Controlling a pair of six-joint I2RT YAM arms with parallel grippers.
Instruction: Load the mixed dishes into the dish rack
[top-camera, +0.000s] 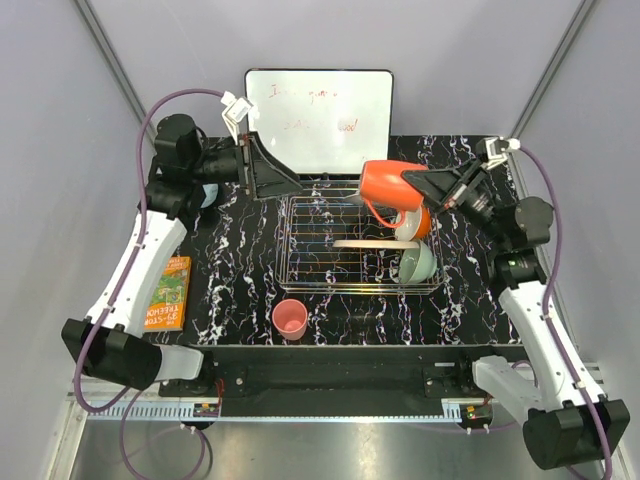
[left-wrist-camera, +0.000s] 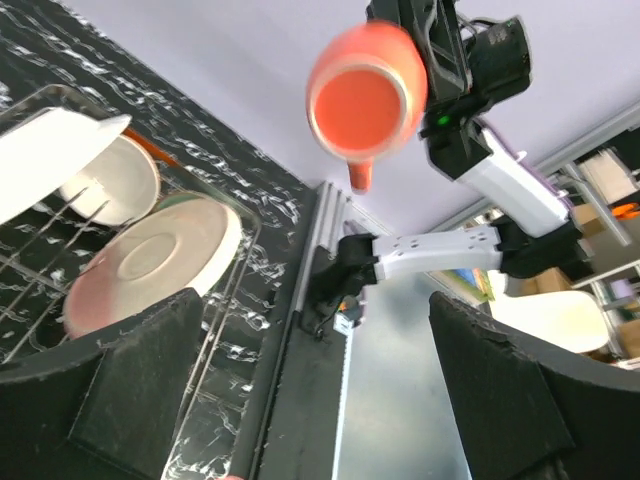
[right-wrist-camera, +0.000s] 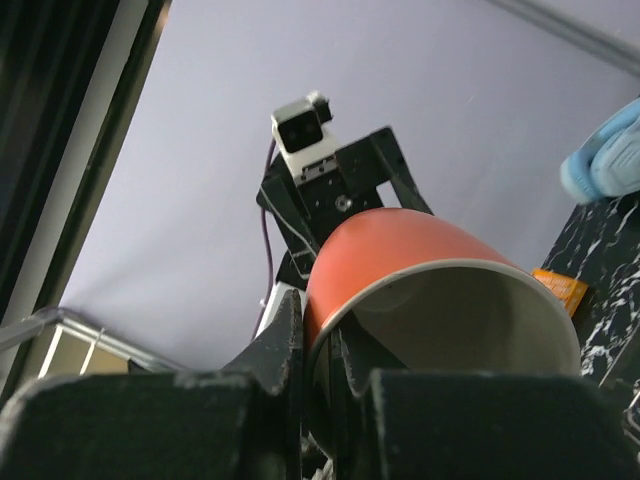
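The mug (top-camera: 392, 183) hangs at centre right of the top view, over the far right corner of the rack (top-camera: 310, 250), pinched by its rim in the right gripper (top-camera: 428, 188). The right wrist view shows that grip up close. One finger (right-wrist-camera: 285, 350) is outside the wall and the other inside, with the mug's pale interior facing the camera. The left wrist view shows the mug (left-wrist-camera: 362, 100) at top centre, base-on, with its handle pointing down.

In the rack's right half sit a white plate (top-camera: 362, 243), an orange bowl (top-camera: 412, 225) and a mint bowl (top-camera: 418, 263). Only the left wrist view shows a round dish (left-wrist-camera: 150, 260) from beneath, and its colour is hard to tell. The cup (top-camera: 290, 318) sits on the table (top-camera: 240, 260) below the rack, apart from it.

The left gripper (top-camera: 272, 178), its fingers spread wide and holding nothing, is at the rack's upper left. A book (top-camera: 168, 293) lies at the left. The headphones (right-wrist-camera: 608, 160) are cut off at the right edge of the right wrist view.
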